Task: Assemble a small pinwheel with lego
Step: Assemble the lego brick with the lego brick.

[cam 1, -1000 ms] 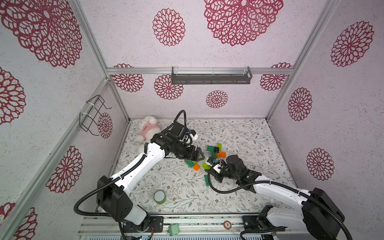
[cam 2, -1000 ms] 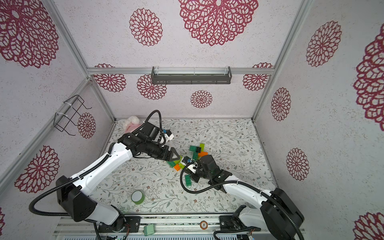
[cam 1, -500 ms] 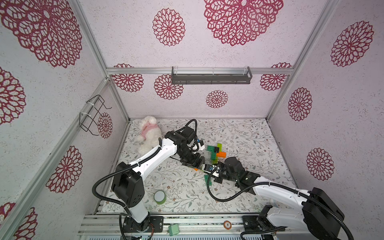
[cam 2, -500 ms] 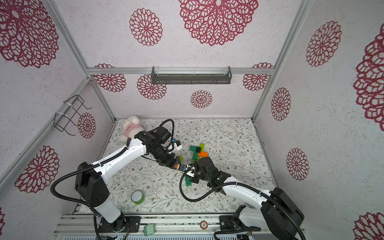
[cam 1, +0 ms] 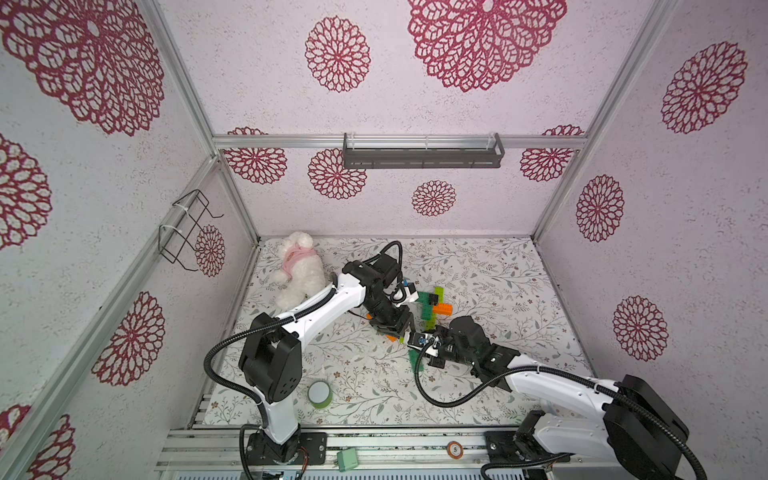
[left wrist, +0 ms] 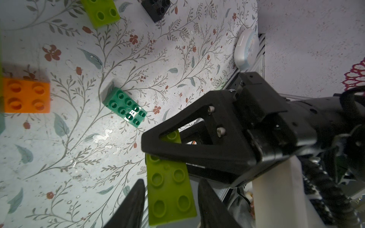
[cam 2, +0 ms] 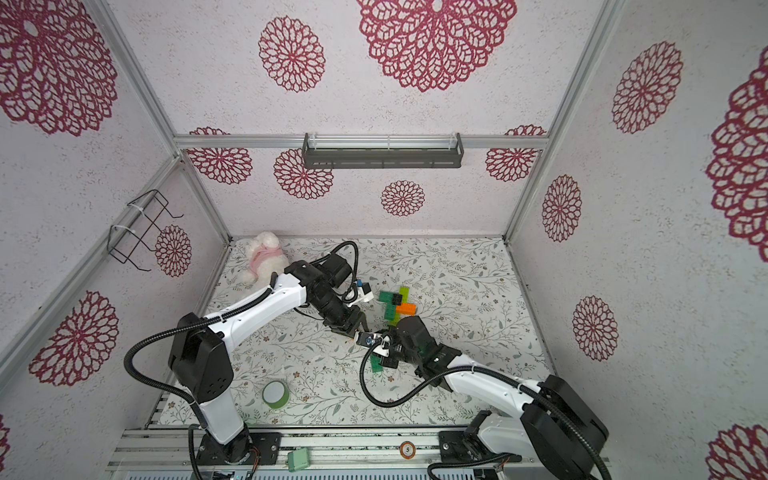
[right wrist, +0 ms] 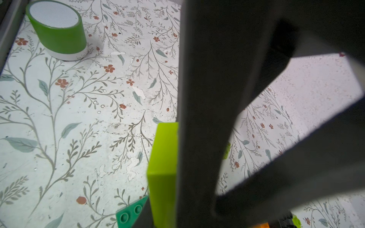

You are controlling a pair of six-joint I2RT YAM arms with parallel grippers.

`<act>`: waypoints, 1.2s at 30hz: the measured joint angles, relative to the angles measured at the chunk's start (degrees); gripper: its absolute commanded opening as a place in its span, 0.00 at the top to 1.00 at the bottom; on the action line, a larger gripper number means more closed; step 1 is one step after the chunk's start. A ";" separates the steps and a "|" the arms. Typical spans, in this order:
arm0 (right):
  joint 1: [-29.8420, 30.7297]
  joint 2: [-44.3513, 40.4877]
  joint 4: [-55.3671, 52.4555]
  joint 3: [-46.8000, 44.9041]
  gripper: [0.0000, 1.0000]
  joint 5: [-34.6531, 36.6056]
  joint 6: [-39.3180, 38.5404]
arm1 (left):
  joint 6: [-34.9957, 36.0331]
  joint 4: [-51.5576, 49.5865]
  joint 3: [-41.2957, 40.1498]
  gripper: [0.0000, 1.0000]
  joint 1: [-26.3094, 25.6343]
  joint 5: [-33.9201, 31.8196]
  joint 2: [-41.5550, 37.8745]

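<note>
One small speaker [cam 1: 320,395] stands nearest me, well short of the lime brick [left wrist: 169,205]. Just short of that brick, a dark green brick [left wrist: 124,107] lies studs up. My right gripper [left wrist: 156,144] is clamped on one end of the lime brick. My left gripper [left wrist: 171,182] straddles the other end, jaws apart and a sliver clear of its sides. Beyond the lime brick sits the joined brick cluster [cam 1: 434,305], and farther off, the plush toy [cam 1: 297,270].
</note>
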 measured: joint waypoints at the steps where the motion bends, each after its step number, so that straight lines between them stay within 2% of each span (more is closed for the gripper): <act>1: 0.02 0.00 0.00 0.00 0.94 0.11 -0.02 | 0.07 -0.13 0.00 0.50 -0.02 0.11 0.00; 7: 0.04 0.02 -0.07 0.00 0.94 0.48 -0.57 | 0.92 -1.73 -0.15 0.47 -0.07 -0.02 0.00; 10: 0.04 0.04 -0.26 0.00 0.94 0.87 -0.92 | 1.01 -2.10 -0.33 0.57 -0.13 0.02 0.00; 16: 0.07 0.04 -0.33 0.02 0.94 1.11 -0.94 | 0.74 -2.01 -0.57 0.61 -0.44 -0.13 0.00; 22: 0.17 0.04 -0.98 0.02 0.91 1.64 -0.94 | -0.61 -1.60 -1.09 0.74 -0.48 -0.22 0.00; 30: 0.20 -1.66 -4.22 0.31 0.43 1.62 2.45 | -4.48 4.26 -5.22 0.81 -0.59 0.85 -0.63; 31: 0.20 -2.69 -4.87 0.52 0.26 1.46 3.63 | -5.14 5.49 -6.34 0.82 -0.59 0.81 -1.18; 32: 0.20 -3.82 -5.40 0.76 0.01 1.36 4.79 | -5.73 6.75 -7.37 0.82 -0.59 0.61 -1.77; 36: 0.20 -7.65 -6.54 1.68 0.01 1.14 8.57 | -8.70 12.85 -12.28 0.84 -0.20 -1.14 -6.60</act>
